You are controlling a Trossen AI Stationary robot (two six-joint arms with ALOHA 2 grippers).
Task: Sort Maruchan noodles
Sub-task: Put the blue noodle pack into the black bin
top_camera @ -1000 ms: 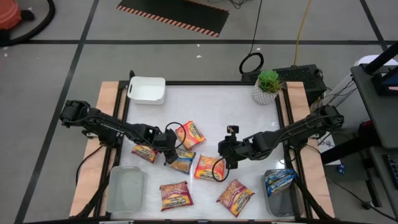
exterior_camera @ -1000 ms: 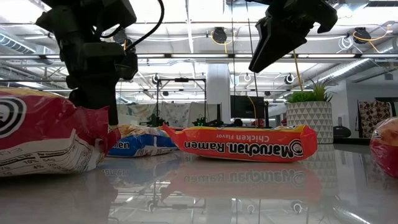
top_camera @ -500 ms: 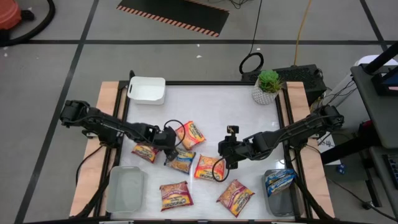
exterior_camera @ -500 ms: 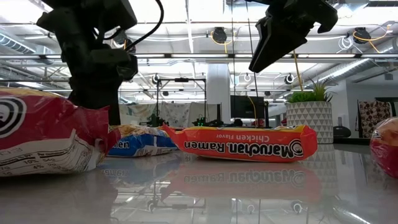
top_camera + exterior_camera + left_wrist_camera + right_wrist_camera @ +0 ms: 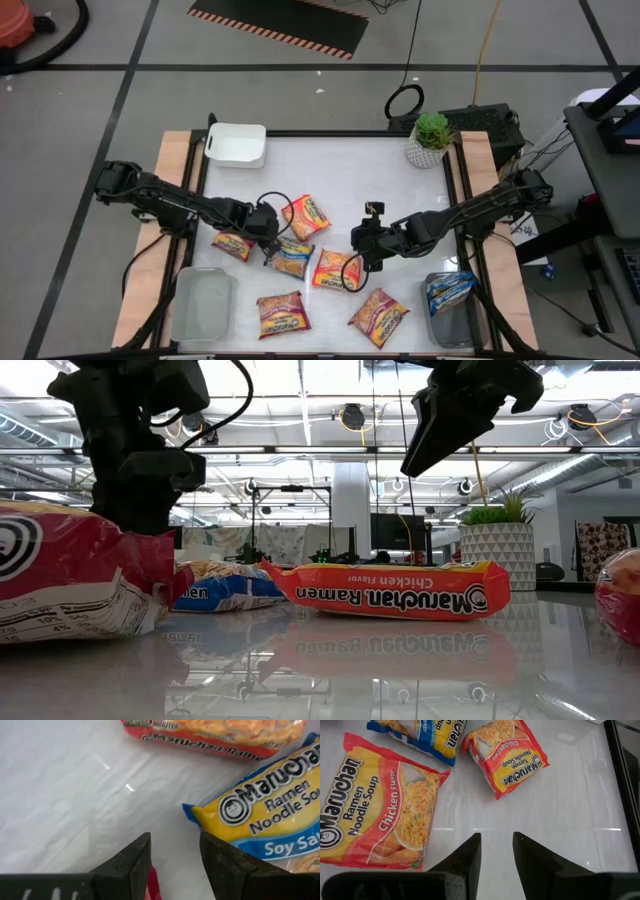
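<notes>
The table (image 5: pixel 330 165) carries the whole job, and the clear bin (image 5: pixel 452 318) at its near right corner serves as the landmark: one blue noodle packet (image 5: pixel 449 290) already lies in it. A second clear bin (image 5: pixel 203 310) sits well to its left at the other near corner, and a white bin (image 5: pixel 237 146) at the far left corner.

The loose Maruchan noodles lie in a cluster left of the landmark bin. A dark red packet (image 5: pixel 378 315) is nearest it, an orange chicken one just beyond, another dark red one (image 5: pixel 283 314) farther left, then the blue soy packet (image 5: pixel 291 258) with an orange-red packet (image 5: pixel 306 217) and a red packet (image 5: pixel 233 243) close around it.

The left tool (image 5: pixel 172 857) hangs at the soy packet's corner, fingers apart with nothing between them. In the left wrist view the packet corner lies beside one finger rather than in the gap, and a red edge shows between the fingers lower down. Closing here would likely nudge the soy packet aside, or catch the neighbouring red wrapper instead, sending the wrong colour to a bin.

The right tool (image 5: pixel 495 852) hovers over bare table beside the middle chicken packet, fingers slightly apart and empty. The two arms work close together, so a reach toward the soy packet risks contact.
</notes>
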